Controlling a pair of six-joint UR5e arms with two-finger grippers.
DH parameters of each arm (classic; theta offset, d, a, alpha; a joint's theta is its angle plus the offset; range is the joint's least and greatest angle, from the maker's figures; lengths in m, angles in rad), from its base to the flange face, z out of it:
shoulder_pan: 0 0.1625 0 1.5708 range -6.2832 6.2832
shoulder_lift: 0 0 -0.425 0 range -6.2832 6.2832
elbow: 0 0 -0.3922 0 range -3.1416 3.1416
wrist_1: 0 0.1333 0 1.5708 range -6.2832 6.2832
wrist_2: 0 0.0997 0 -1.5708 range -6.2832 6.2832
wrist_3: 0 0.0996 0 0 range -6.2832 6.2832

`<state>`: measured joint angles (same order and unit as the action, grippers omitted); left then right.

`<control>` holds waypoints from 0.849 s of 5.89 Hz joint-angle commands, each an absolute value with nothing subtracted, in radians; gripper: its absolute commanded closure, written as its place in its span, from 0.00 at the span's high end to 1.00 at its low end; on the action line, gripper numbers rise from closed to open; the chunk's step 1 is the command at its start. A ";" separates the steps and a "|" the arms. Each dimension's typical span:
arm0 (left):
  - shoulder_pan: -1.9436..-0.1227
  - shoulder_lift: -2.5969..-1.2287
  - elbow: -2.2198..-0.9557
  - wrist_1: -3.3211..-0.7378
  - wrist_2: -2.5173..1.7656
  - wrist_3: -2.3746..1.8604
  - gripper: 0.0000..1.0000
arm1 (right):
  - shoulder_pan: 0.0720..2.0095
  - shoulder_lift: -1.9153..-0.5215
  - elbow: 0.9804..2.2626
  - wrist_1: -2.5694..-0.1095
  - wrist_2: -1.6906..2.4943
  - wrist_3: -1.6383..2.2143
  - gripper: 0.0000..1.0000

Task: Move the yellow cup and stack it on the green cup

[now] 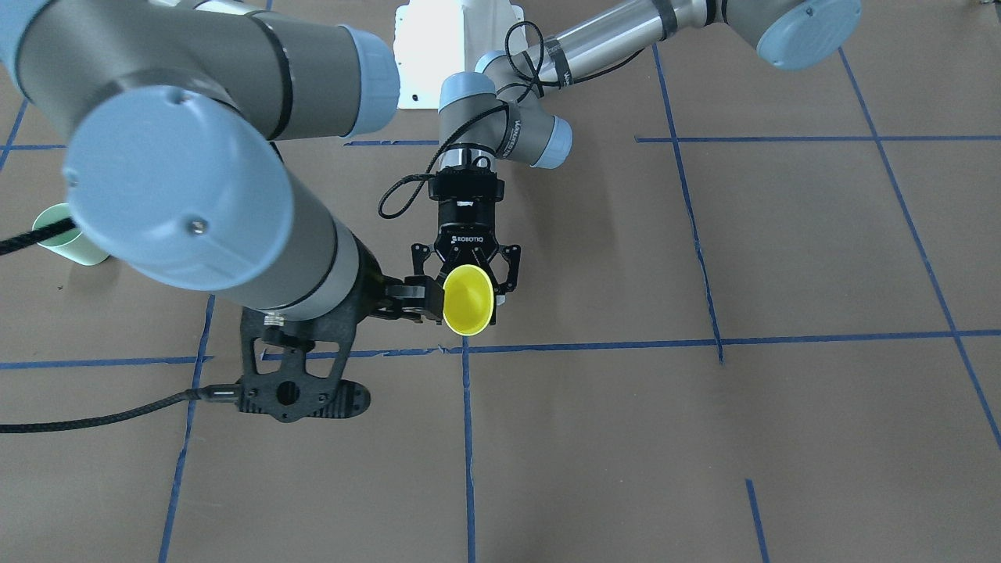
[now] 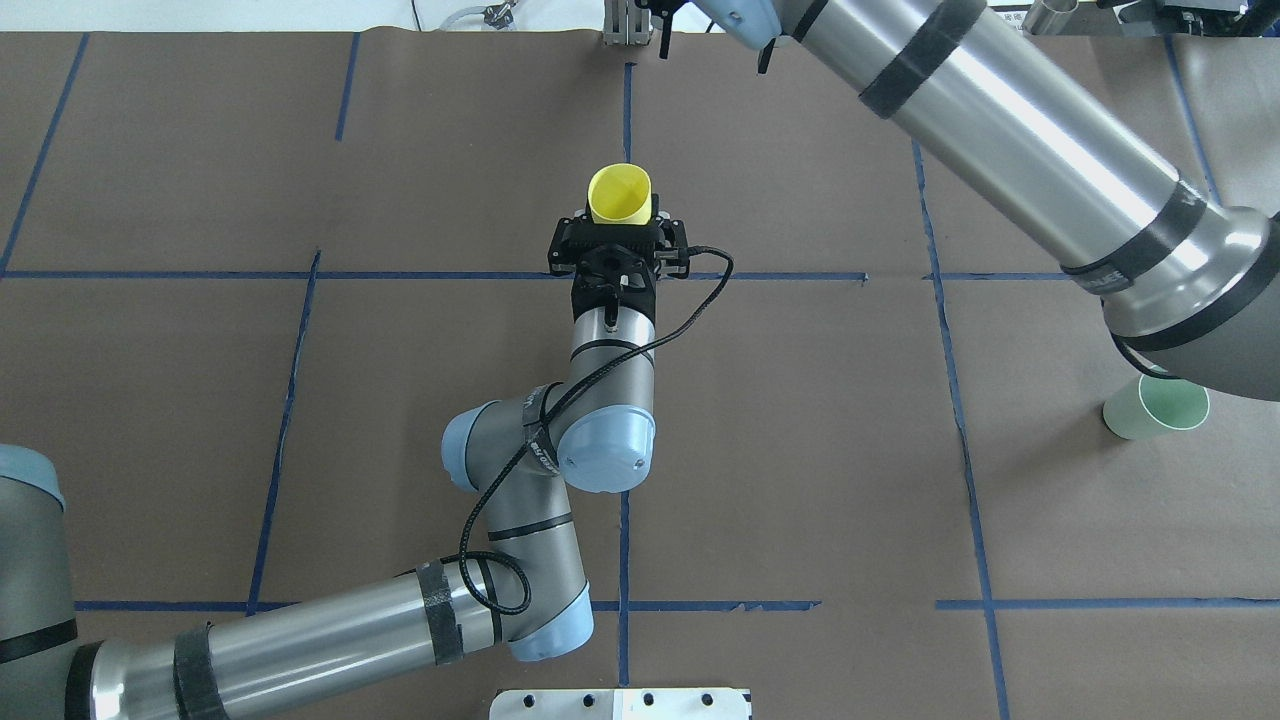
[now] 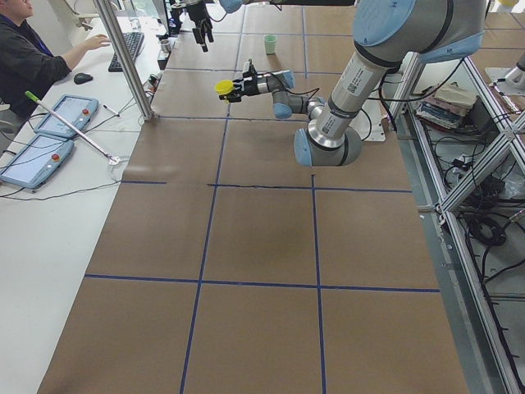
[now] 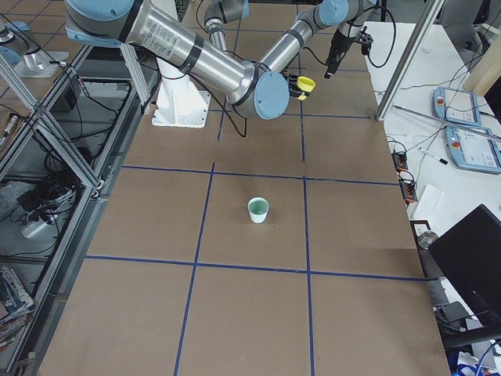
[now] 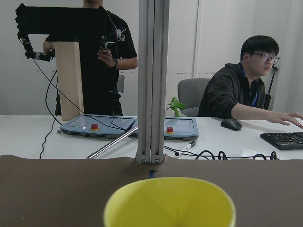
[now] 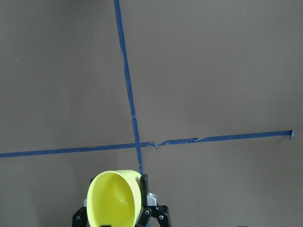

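Observation:
My left gripper (image 1: 468, 275) (image 2: 618, 235) is shut on the base of the yellow cup (image 1: 468, 299) (image 2: 620, 195). It holds the cup upright above the table's middle, mouth pointing up. The cup fills the bottom of the left wrist view (image 5: 169, 203) and shows at the bottom of the right wrist view (image 6: 113, 198). My right gripper (image 1: 413, 301) (image 3: 199, 31) hangs higher up, close beside the cup, fingers apart and empty. The green cup (image 2: 1155, 408) (image 4: 257, 209) (image 1: 66, 234) stands upright on the robot's right side, partly behind the right arm.
Brown paper with blue tape lines (image 2: 625, 275) covers the table. An aluminium post (image 5: 151, 80) stands at the far edge. Behind it are two operators (image 5: 241, 90), teach pendants (image 3: 57, 115) and a keyboard. The white base mount (image 1: 457, 47) sits at the robot's side.

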<state>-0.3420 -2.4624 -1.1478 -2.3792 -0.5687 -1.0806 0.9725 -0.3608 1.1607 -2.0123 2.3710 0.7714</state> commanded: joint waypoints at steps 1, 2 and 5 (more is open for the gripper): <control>-0.342 -2.464 -1.149 -2.379 -0.569 -1.078 0.22 | 0.889 -0.347 1.132 -2.013 2.283 0.772 0.87; -0.342 -2.464 -1.149 -2.379 -0.571 -1.078 0.22 | 0.853 -0.354 1.131 -2.011 2.237 0.767 0.84; -0.342 -2.462 -1.149 -2.381 -0.575 -1.078 0.22 | 0.828 -0.371 1.127 -2.006 2.232 0.716 0.77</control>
